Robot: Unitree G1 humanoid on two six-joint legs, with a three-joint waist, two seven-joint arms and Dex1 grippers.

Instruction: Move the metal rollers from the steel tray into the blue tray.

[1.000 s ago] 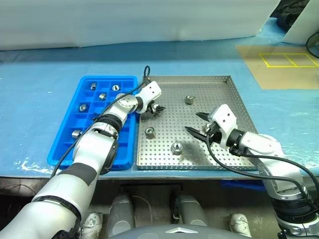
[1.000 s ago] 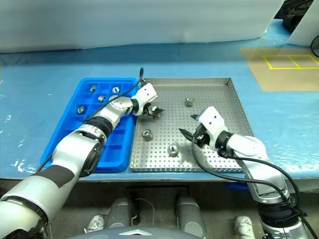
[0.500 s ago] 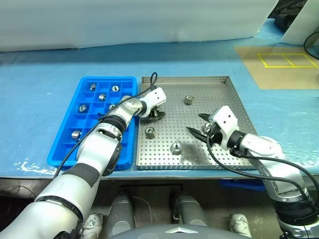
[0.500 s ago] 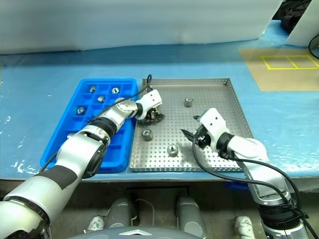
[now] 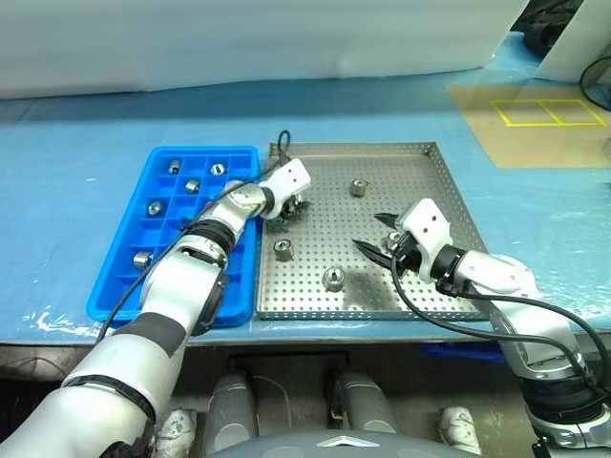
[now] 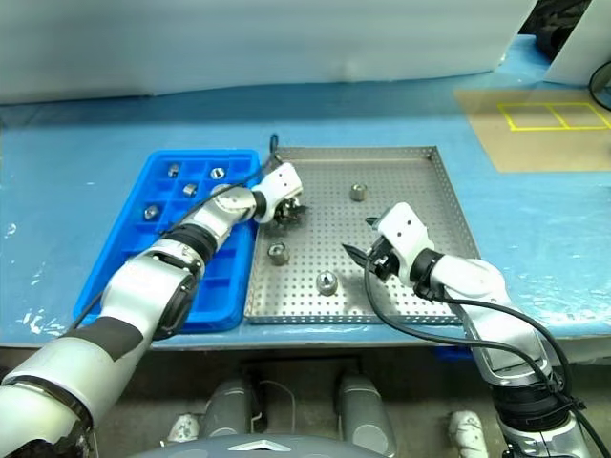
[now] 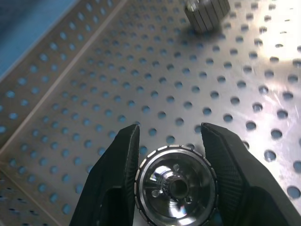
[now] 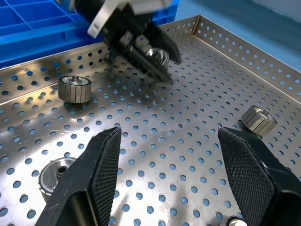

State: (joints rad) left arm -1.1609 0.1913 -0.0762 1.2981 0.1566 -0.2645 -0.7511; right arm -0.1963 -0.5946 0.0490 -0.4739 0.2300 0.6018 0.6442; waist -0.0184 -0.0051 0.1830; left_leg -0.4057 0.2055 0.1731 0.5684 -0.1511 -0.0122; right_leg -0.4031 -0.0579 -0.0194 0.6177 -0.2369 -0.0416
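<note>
Steel tray (image 5: 434, 277) is lying on the blue-covered desk (image 5: 76, 181), with the blue tray (image 5: 129, 296) touching its left side. The left gripper (image 7: 171, 155) is pinching one roller (image 7: 176, 181) between its fingers at the steel tray's far-left part, just beside the blue tray. The right gripper (image 5: 374, 234) is hovering with its fingers spread and empty over the steel tray's right half. Four rollers (image 5: 333, 279) are lying loose on the steel tray; five (image 5: 155, 207) are sitting in blue compartments. The ridged roller could be slipping out during the carry, since only its rim is being pinched. A second ago the left fingers were standing open; they have since closed.
</note>
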